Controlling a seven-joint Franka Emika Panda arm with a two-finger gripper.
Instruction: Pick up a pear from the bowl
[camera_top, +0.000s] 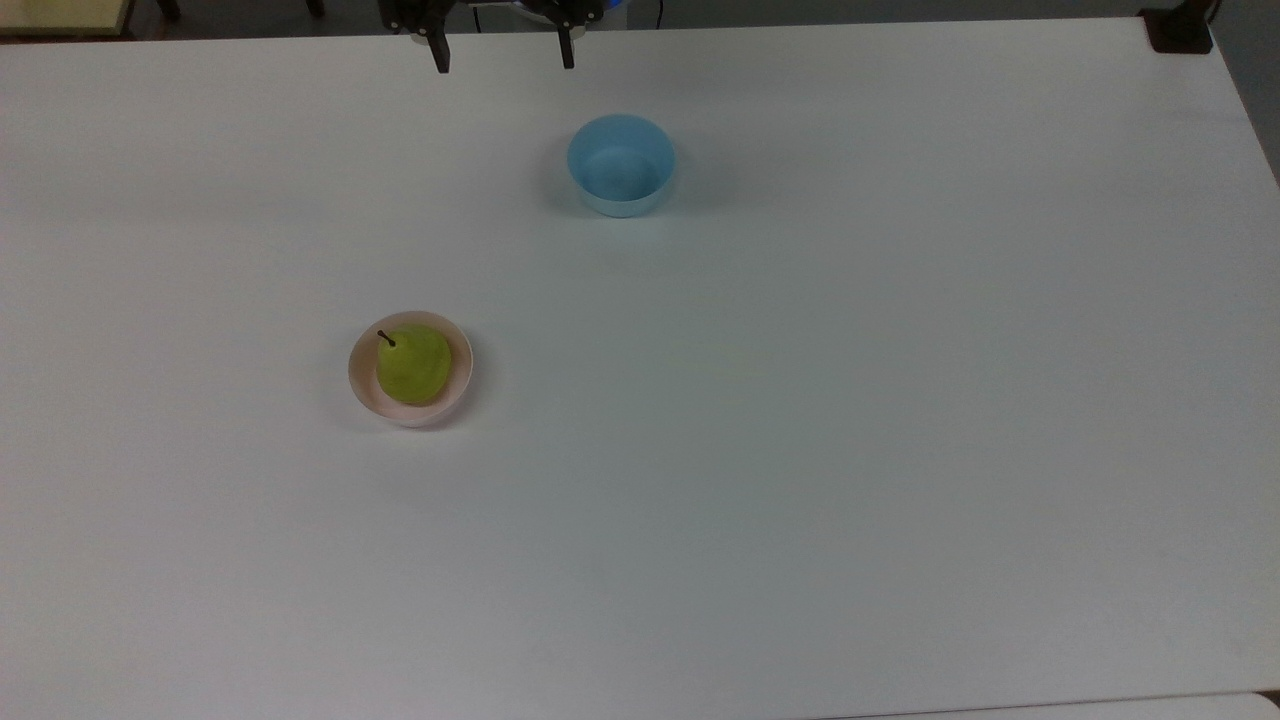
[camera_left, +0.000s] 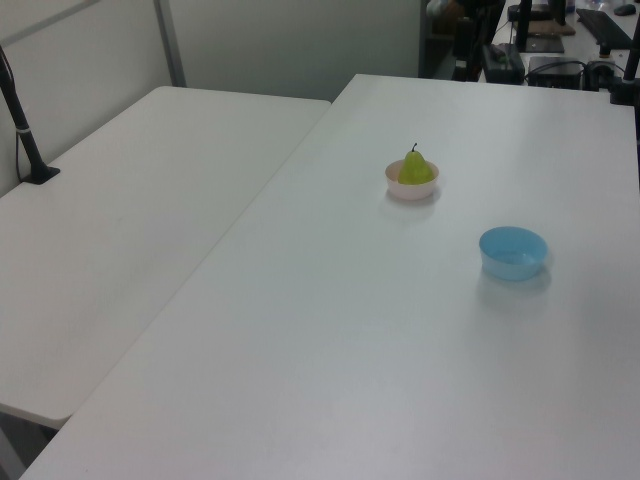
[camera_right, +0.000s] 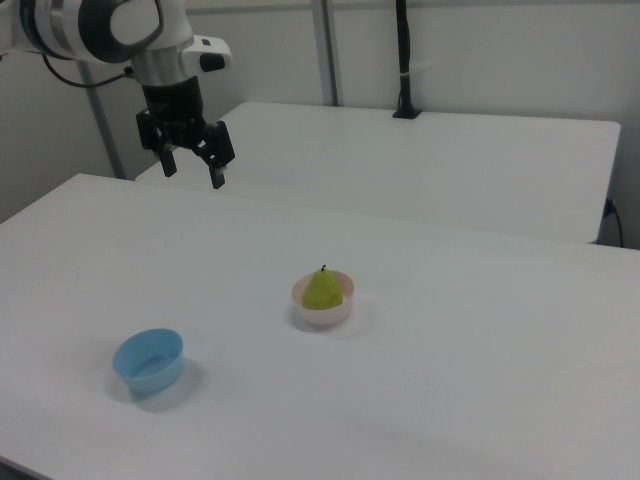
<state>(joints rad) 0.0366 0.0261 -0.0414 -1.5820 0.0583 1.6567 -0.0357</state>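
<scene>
Pear (camera_top: 414, 364) — target; sits upright in pink bowl (camera_top: 360, 383), stem (camera_top: 385, 338) up.
Counter (camera_top: 800, 450): white, carries pink bowl; blue bowl (camera_top: 621, 165) well apart from pink bowl.
End effector (camera_top: 502, 50): fingers spread, holding nothing; raised above counter, well apart from pink bowl, nearer blue bowl.
Handling, judged: pear light, firm, smooth, rounded, may slip. Grip widest part of body; avoid stem, bowl rim.
</scene>
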